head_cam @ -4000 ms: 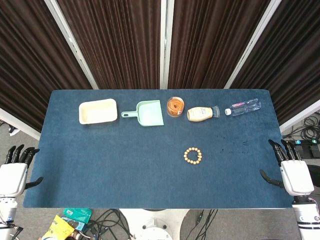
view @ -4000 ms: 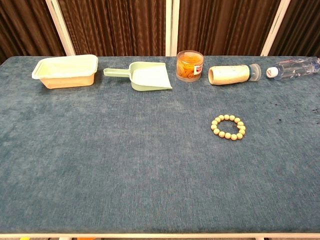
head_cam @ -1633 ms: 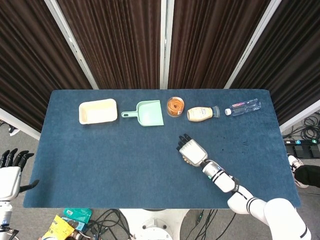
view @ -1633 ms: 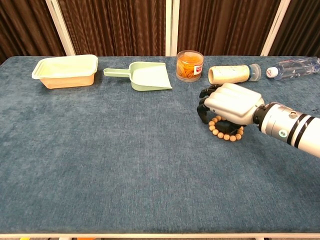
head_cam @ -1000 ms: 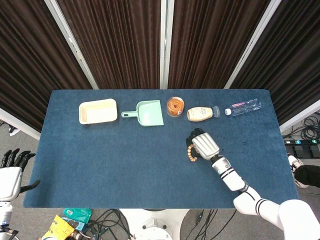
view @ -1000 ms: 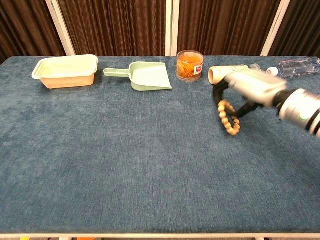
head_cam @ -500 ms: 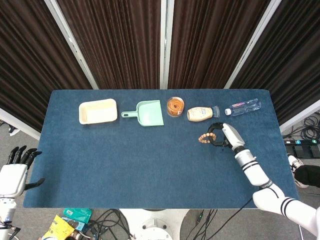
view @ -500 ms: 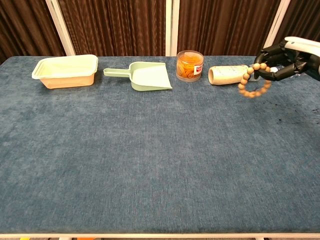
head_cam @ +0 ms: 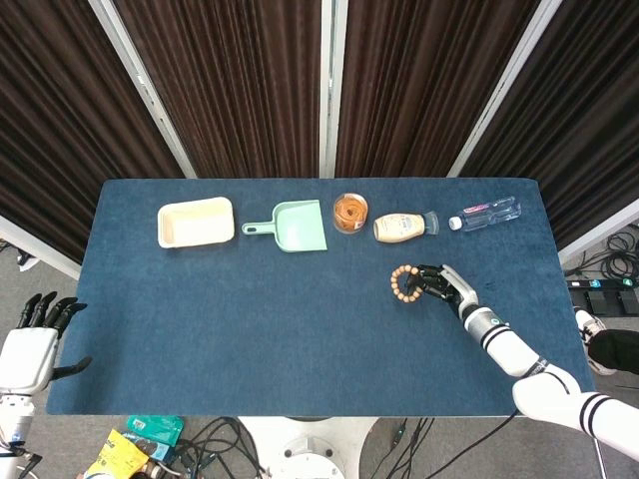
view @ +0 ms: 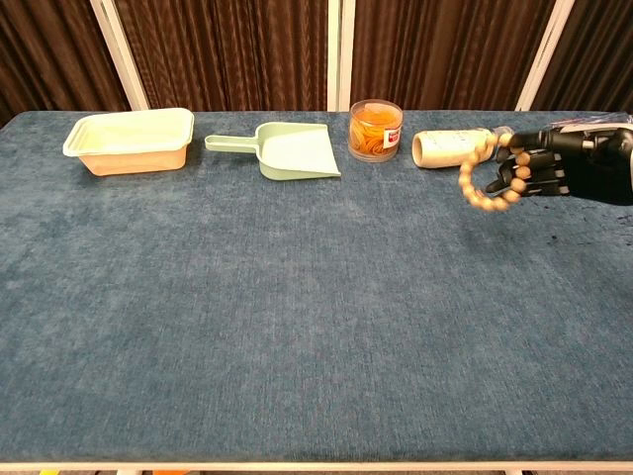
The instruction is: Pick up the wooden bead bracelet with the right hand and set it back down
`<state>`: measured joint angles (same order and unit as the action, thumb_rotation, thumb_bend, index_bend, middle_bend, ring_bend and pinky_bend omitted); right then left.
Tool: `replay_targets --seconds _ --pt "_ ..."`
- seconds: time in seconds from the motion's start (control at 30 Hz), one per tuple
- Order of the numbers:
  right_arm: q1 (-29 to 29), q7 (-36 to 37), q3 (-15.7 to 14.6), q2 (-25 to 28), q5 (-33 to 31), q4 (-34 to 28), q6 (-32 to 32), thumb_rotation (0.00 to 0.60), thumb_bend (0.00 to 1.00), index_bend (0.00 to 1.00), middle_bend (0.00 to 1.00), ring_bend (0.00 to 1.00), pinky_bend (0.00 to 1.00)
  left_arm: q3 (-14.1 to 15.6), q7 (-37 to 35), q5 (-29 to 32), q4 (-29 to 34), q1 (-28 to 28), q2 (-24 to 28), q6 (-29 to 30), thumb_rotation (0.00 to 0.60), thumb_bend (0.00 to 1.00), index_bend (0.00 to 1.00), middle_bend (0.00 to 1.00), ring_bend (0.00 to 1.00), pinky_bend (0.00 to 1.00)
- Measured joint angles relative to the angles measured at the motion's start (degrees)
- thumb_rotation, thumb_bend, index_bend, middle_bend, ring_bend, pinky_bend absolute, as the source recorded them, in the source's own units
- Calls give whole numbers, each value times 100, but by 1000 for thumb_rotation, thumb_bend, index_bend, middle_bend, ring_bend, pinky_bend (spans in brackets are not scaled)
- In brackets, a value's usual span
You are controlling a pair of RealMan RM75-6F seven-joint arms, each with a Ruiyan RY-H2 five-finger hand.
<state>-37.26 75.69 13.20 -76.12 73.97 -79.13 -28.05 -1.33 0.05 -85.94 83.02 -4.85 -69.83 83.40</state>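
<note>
The wooden bead bracelet (head_cam: pixel 403 284) (view: pixel 479 174) hangs in the air above the blue table, right of centre. My right hand (head_cam: pixel 442 284) (view: pixel 542 168) grips it at its right side, palm turned so the dark fingers (view: pixel 521 170) curl around the beads. The bracelet dangles to the hand's left, nearer me than the lying squeeze bottle (head_cam: pixel 402 227) (view: pixel 457 146). My left hand (head_cam: pixel 34 337) hovers off the table's front left corner, fingers spread, holding nothing; the chest view does not show it.
Along the far edge lie a cream tray (head_cam: pixel 196 222) (view: pixel 132 140), a green dustpan (head_cam: pixel 291 227) (view: pixel 286 150), a jar of orange contents (head_cam: pixel 349 213) (view: pixel 376 130) and a clear water bottle (head_cam: pixel 485 213) (view: pixel 584 133). Dark specks mark the cloth at right (view: pixel 564 237).
My right hand has turned over and drawn lower and left, and has picked up the bracelet, which now hangs above the table. The left hand has barely shifted.
</note>
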Motion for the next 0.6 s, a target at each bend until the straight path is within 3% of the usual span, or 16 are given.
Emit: replay_targets --seconds 0.13,0.27,0.4,0.6 --pt "86 1130 194 193 282 -392 244 255 375 782 619 352 151 2 -19 5 -2 14 -4 22 600 0 234 172 43 49" --pt "160 2166 255 332 932 -639 183 196 284 719 613 336 144 16 -12 7 0 13 -22 7 600 0 235 172 43 49" --pt "185 2752 100 351 1786 -623 -394 182 194 681 596 319 143 25 -5 4 0 6 -31 -5 600 0 236 172 43 49" --pt "233 3092 -219 99 2199 -398 -1712 176 102 700 632 356 143 12 -16 -5 8 -5 -37 12 600 0 238 172 43 49"
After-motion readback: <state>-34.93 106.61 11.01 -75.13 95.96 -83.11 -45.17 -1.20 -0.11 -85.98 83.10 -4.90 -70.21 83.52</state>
